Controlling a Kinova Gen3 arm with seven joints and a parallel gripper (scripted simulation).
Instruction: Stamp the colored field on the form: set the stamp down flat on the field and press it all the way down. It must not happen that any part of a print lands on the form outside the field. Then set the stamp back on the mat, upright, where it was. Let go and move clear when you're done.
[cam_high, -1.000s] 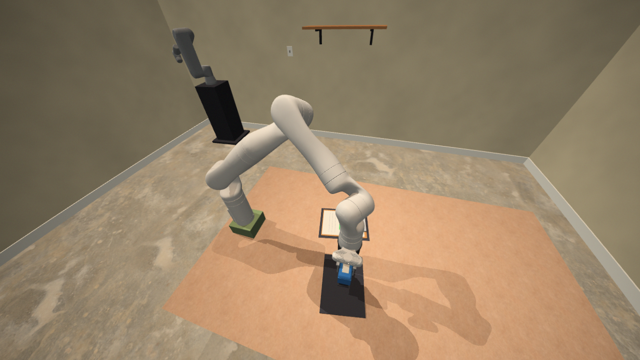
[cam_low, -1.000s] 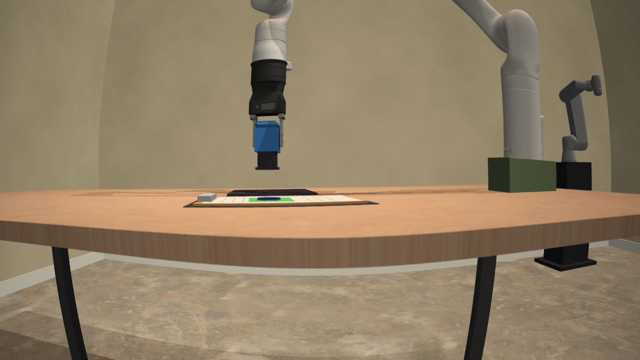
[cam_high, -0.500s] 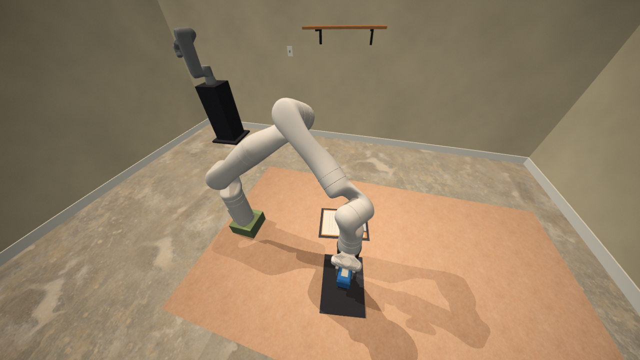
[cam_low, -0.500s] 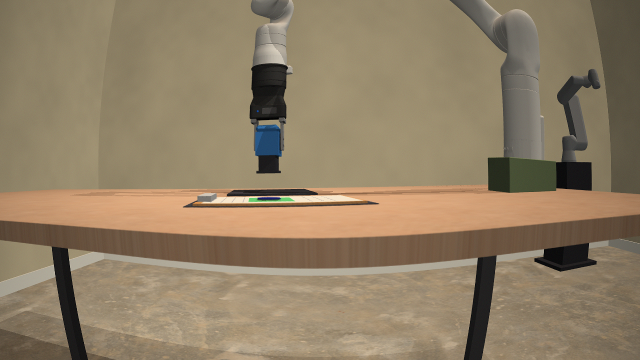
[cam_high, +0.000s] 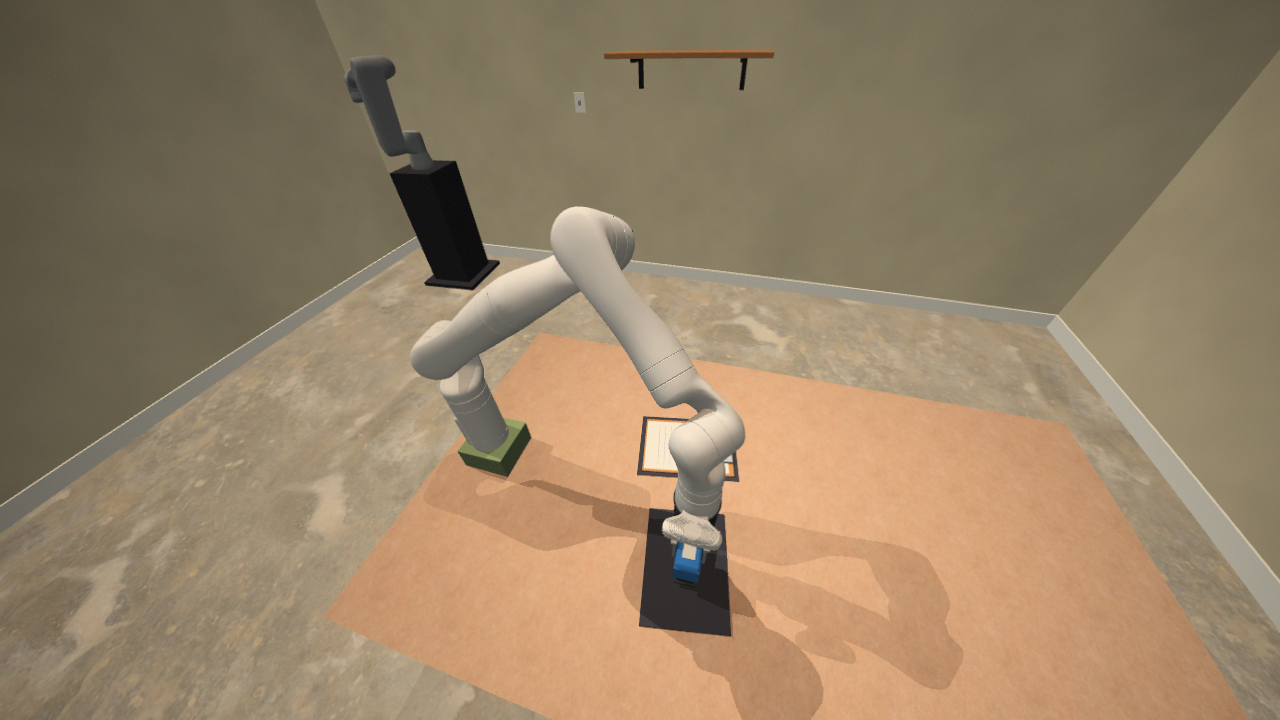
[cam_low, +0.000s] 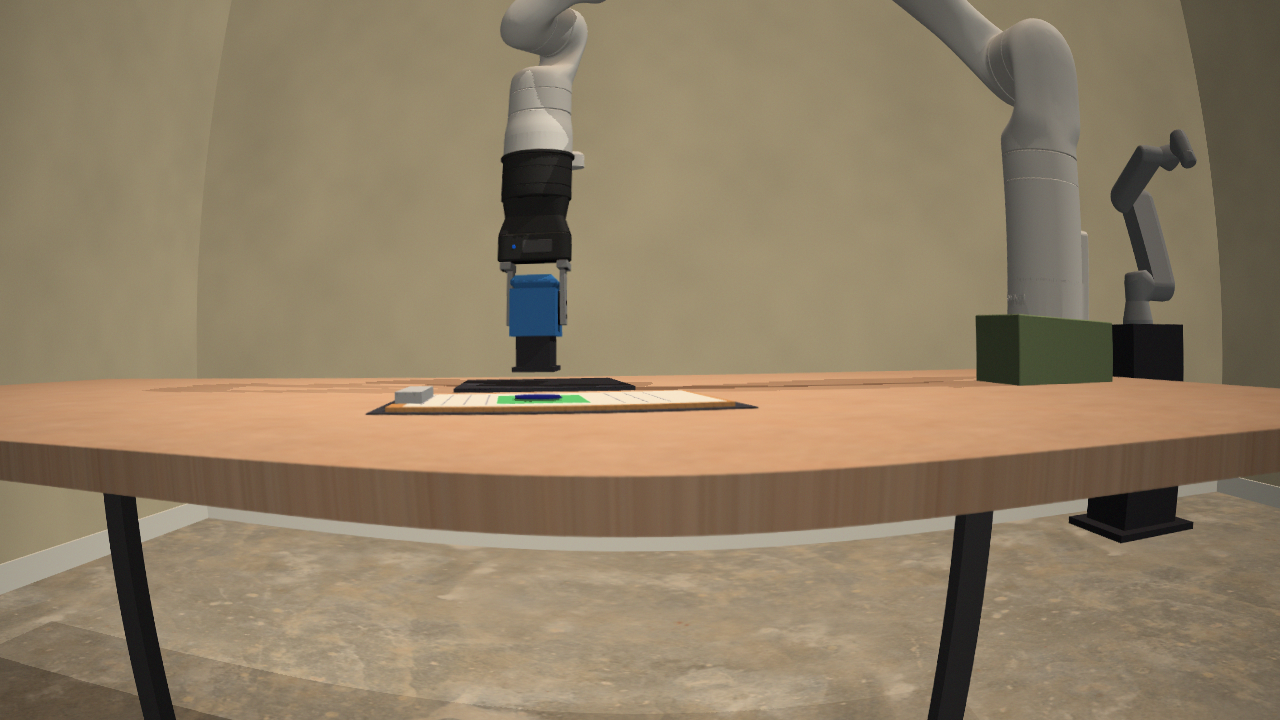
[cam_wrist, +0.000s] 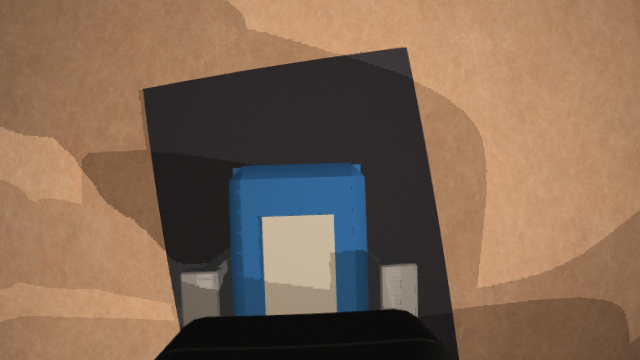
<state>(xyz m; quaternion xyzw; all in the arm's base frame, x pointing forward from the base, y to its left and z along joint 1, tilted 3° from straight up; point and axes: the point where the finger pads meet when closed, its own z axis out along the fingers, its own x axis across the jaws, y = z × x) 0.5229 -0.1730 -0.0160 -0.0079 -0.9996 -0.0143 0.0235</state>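
My gripper (cam_low: 535, 300) is shut on the blue stamp (cam_low: 534, 308) and holds it upright a little above the dark mat (cam_low: 544, 385). The stamp's black base hangs just over the mat without touching it. In the wrist view the stamp (cam_wrist: 298, 240) sits between my two fingers, over the near half of the mat (cam_wrist: 295, 162). In the top view the stamp (cam_high: 688, 564) is over the mat (cam_high: 686, 573). The form (cam_low: 559, 401) lies in front of the mat, and its green field (cam_low: 542, 399) carries a dark blue mark.
A small grey block (cam_low: 413, 394) sits at the form's left end. The arm's green base block (cam_low: 1043, 349) stands at the table's right. A second grey arm on a black pedestal (cam_high: 444, 223) stands off the table by the wall.
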